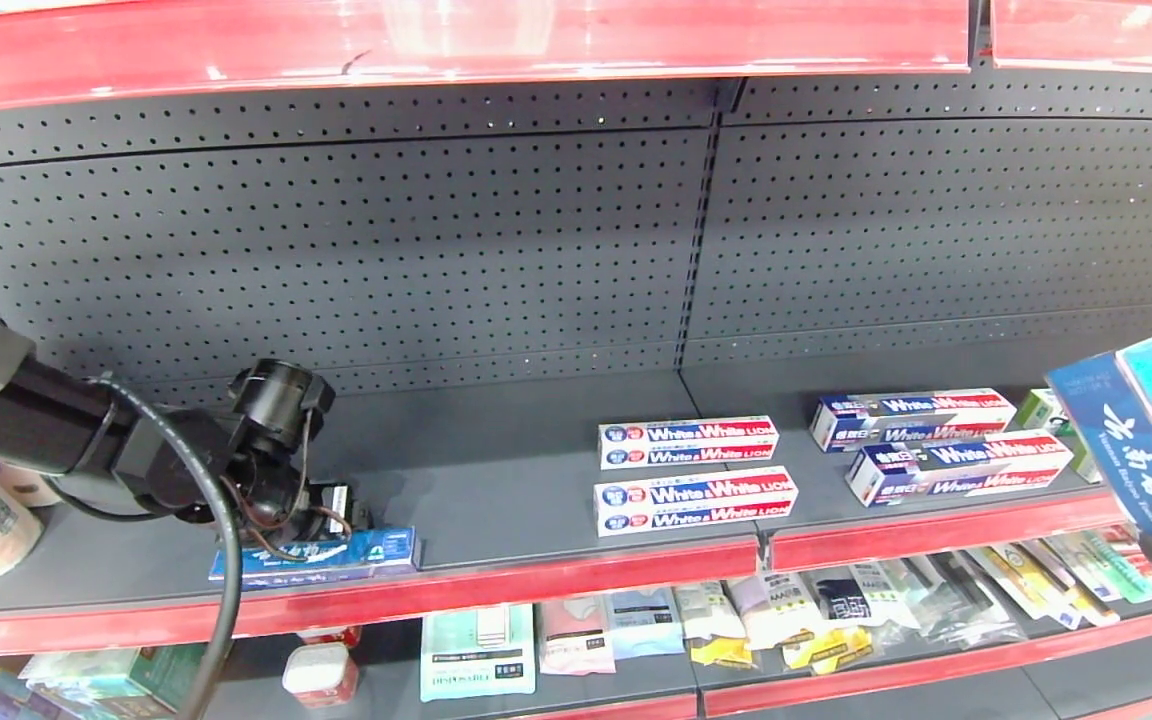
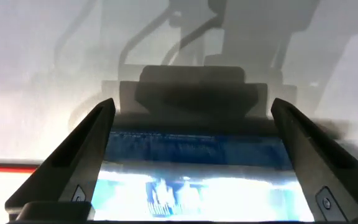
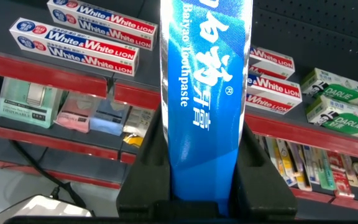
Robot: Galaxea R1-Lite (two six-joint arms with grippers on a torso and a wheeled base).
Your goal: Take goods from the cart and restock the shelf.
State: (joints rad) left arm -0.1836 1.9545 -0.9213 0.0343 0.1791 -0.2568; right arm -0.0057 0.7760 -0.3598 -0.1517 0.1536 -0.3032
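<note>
Grey pegboard bay, red-edged shelf (image 1: pixel 496 470).
- Left arm: enters from 9 o'clock, low over the shelf front at 8 o'clock. Left gripper (image 1: pixel 341 525) is open over a blue box (image 1: pixel 376 550). The box lies flat at the shelf edge.
- Right gripper (image 3: pixel 204 143): grips a second box (image 1: pixel 1131 440), tilted in the air at 3 o'clock.
- Shelf stock: four white boxes (image 1: pixel 686 443) at 4 o'clock and green boxes (image 3: pixel 344 84) beyond them.
- Lower shelf (image 1: pixel 936 660): packets.
</note>
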